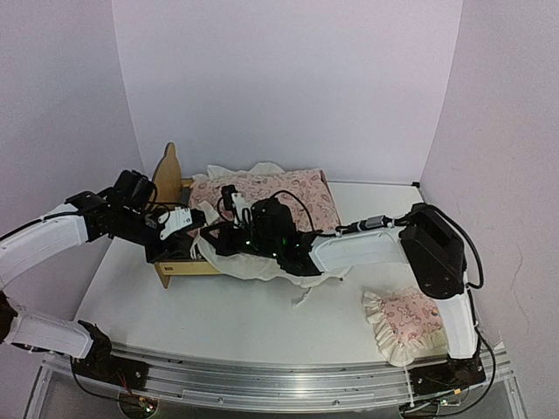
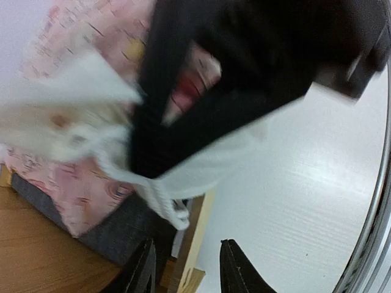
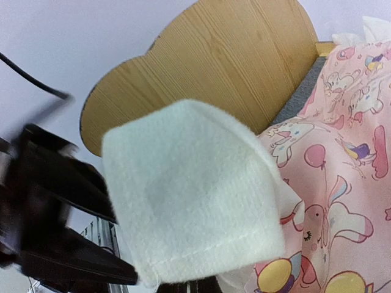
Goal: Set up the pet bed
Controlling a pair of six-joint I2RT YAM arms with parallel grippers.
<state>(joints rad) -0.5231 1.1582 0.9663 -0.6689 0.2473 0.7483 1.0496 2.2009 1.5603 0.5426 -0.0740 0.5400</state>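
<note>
The pet bed (image 1: 175, 266) stands at the left with its plywood bear-ear headboard (image 1: 168, 170), which fills the top of the right wrist view (image 3: 214, 55). A pink print cover (image 1: 293, 194) lies on it. The cover's white ruffled edge (image 1: 253, 262) hangs over the bed's near side. My right gripper (image 1: 231, 212) reaches over the bed and holds up a fold of the cover (image 3: 189, 195), which hides its fingers. My left gripper (image 2: 186, 268) is open, its fingers on either side of the bed's plywood rail (image 2: 198, 232) above the grey base (image 2: 116, 229).
A small pink ruffled pillow (image 1: 403, 321) lies on the white table (image 1: 218, 323) at the near right, by the right arm's base. White walls close in the back and both sides. The two arms meet close together over the bed's near left corner.
</note>
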